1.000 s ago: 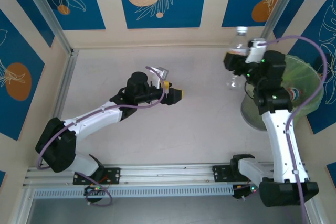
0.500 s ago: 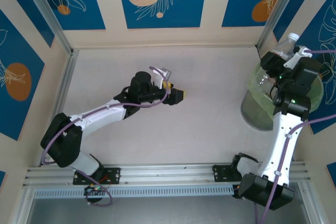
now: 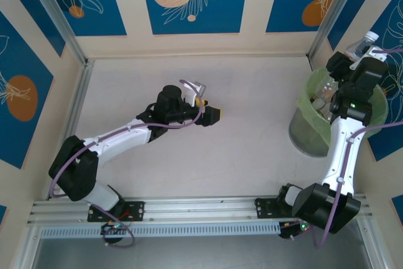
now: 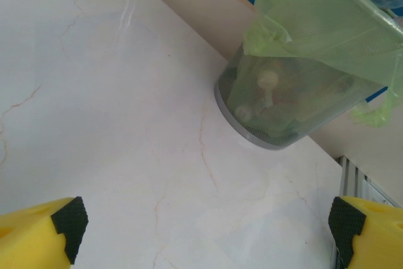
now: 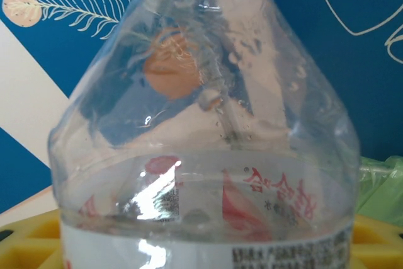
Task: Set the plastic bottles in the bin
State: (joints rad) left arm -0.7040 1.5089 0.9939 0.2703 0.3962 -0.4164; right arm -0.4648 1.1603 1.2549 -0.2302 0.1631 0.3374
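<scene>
**Table** [image 3: 252,149]: pale marbled top, enclosed by blue-and-cream leaf-print panels.

**Bin** [image 3: 305,135]: round grey mesh, lined with a translucent light-green bag folded over the rim. It stands at the table's far right, close to the right wall, and its mouth is much wider than any bottle.

**Right gripper** [image 3: 354,62]: raised over the far-right part of the bin's mouth. Its jaws are narrowed onto a clear plastic bottle [image 5: 201,130], with yellow pads on either side of the lower body in the wrist view.

**Left gripper** [image 3: 211,114]: at mid-table, well apart from the bin and facing it. The jaws are spread to their widest with nothing between them.

**Clear plastic bottle, position:** held above the rim near the bin's far edge, pale cap uppermost, with a red-printed label band around the body. It is not yet inside.

**Bottles already binned** [image 4: 267,86]: white caps and clear bodies show through the mesh. The count cannot be told.

**Step in hand:** the carry appears finished and the release is pending.

**Next move, as judged:** bring the bottle squarely over the mouth, then part the jaws and let it fall. Released this near the far edge, it could strike the rim or snag the bag's fold.
</scene>
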